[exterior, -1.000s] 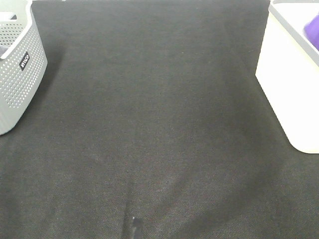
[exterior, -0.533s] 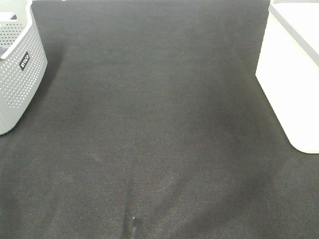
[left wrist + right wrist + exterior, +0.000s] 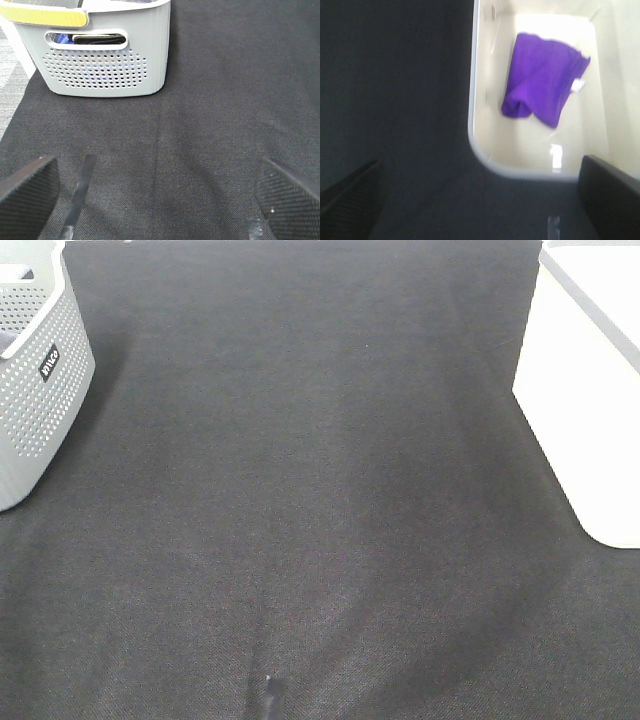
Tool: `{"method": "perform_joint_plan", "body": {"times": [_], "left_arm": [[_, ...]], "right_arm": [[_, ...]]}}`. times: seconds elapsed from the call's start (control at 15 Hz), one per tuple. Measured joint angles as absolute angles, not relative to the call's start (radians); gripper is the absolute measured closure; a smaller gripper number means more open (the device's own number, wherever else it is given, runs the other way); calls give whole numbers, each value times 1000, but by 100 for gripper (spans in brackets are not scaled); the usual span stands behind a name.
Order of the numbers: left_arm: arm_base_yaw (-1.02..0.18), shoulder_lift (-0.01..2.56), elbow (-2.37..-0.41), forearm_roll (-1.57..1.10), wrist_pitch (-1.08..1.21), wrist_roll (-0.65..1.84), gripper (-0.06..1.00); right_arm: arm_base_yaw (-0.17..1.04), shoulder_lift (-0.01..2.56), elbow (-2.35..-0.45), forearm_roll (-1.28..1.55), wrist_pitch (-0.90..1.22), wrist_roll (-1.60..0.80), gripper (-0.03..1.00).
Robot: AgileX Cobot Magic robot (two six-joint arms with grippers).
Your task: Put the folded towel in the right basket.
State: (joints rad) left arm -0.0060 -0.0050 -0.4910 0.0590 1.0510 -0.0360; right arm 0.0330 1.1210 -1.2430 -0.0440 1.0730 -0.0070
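Right wrist: purple towel (image 3: 543, 78) inside white basket (image 3: 475, 131); both end effectors (image 3: 480, 200) (image 3: 157, 195) spread, empty.

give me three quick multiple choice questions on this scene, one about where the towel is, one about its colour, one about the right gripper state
1. Where does the towel lie?
A. on the black cloth
B. inside the white basket
C. inside the grey perforated basket

2. What colour is the towel?
A. purple
B. yellow
C. green

3. How does the right gripper stand?
A. shut on the towel
B. shut and empty
C. open and empty

Answers:
1. B, the right wrist view shows it resting on the white basket's floor.
2. A, it is plainly purple against the pale basket.
3. C, its two fingers sit far apart at the edges of the right wrist view with nothing between them.
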Motion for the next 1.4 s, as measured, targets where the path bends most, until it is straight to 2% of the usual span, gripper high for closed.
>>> {"method": "perform_joint_plan", "body": {"times": [0.13,0.27,0.47,0.67,0.93,1.4], "left_arm": [[-6,-5,-491,59,1051,-36,-4],[-6,-5,-491,59,1051,-36,-4],[-6,-5,-491,59,1051,-36,-4],[-6,-5,-491,59,1051,-36,-4],[-6,-5,-491,59,1051,-36,-4],[-6,-5,-491,59,1051,-36,-4]], "right_arm": [[33,776,-943,-28,979,0,-2],[33,413,-726,-10,954,0,-2],[33,48,-641,-12,1077,-14,-2],[33,-5,-623,-59,1209,-35,-2],[33,-5,-472,-72,1140,-33,-2],[33,-5,-455,-70,1114,-26,-2]]}}
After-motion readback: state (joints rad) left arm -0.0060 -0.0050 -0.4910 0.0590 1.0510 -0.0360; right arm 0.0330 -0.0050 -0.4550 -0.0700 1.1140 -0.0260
